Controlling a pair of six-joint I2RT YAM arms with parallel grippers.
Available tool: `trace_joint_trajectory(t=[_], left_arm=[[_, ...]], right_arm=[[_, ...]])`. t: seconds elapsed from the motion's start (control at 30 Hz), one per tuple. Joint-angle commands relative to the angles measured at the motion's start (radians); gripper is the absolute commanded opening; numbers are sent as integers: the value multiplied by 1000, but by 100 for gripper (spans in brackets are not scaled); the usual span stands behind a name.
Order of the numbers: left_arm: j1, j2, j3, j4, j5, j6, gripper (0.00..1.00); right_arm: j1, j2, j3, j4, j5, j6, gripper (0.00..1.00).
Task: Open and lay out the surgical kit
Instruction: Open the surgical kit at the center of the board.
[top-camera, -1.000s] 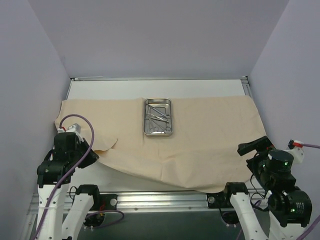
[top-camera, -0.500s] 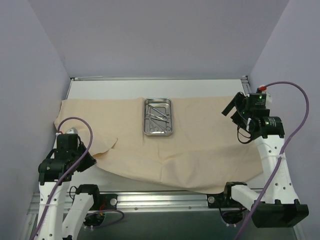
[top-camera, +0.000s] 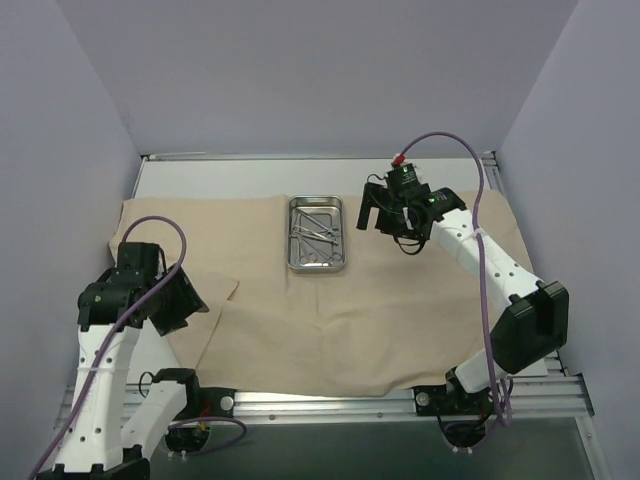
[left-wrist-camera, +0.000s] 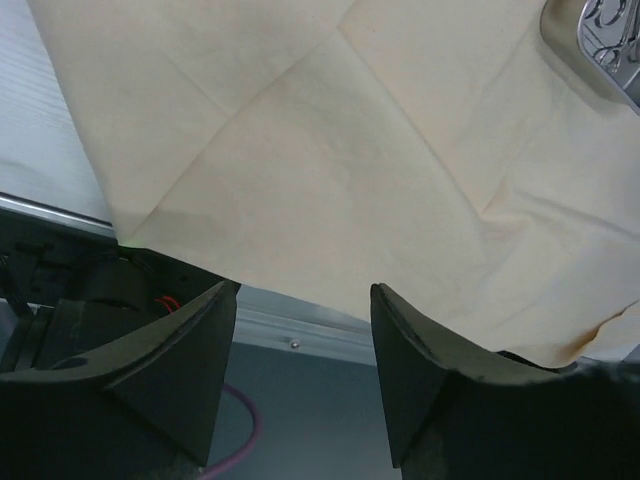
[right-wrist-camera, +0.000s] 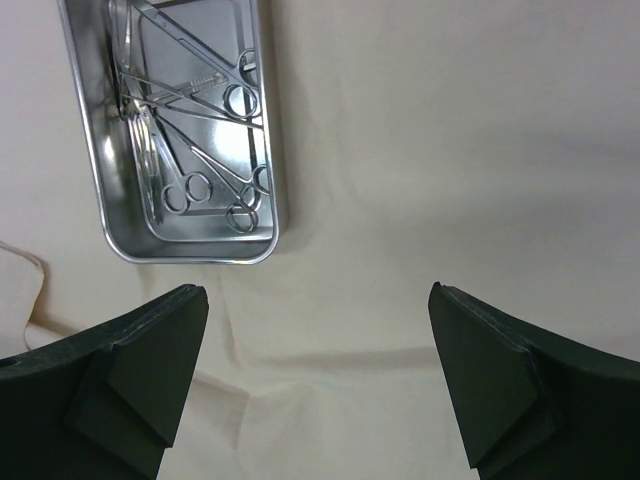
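Note:
The beige cloth wrap (top-camera: 400, 300) lies spread wide over the table. On its middle stands the small steel tray (top-camera: 292, 262) with several slim steel instruments (top-camera: 315, 232) inside. My right gripper (top-camera: 380, 218) hovers just right of the tray, open and holding nothing. In the right wrist view (right-wrist-camera: 315, 300) it hangs over bare cloth (right-wrist-camera: 430, 150), with the tray (right-wrist-camera: 190, 252) and the ring-handled instruments (right-wrist-camera: 200, 185) to the upper left. My left gripper (top-camera: 192, 303) is open over the cloth's near left part. In the left wrist view (left-wrist-camera: 302, 290) nothing sits between its fingers, and the cloth (left-wrist-camera: 300, 150) lies beyond.
The cloth's near edge reaches the metal rail (top-camera: 320, 400) along the table's front; the rail (left-wrist-camera: 290, 330) also shows under my left fingers. A strip of white table (top-camera: 300, 175) is bare behind the cloth. Walls close in on the left, right and back.
My left gripper has opened and let go of the cloth, whose near left part now lies flatter. My right arm has swung from the right side in to beside the tray.

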Motion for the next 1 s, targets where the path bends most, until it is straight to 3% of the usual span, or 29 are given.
trace_joint_trajectory(t=[0.0,0.27,0.4,0.57,0.97], left_arm=[[5,60,168,-299,58,-11,66],[-41,570,387,-126,-110,84,72],[-152,788,498,-91,-182,101,76],[-319,1084,596,-124,-353,91,71],[-339,1238,591,-9,-410,145,65]], right_arm=[[-30,-64,28,24,-54,-39,100],[-136,-57,1,14,-158,-101,100],[-226,-55,8,-11,-195,-138,100],[-309,-63,40,-31,-180,-176,100],[-334,-43,37,-3,-214,-161,100]])
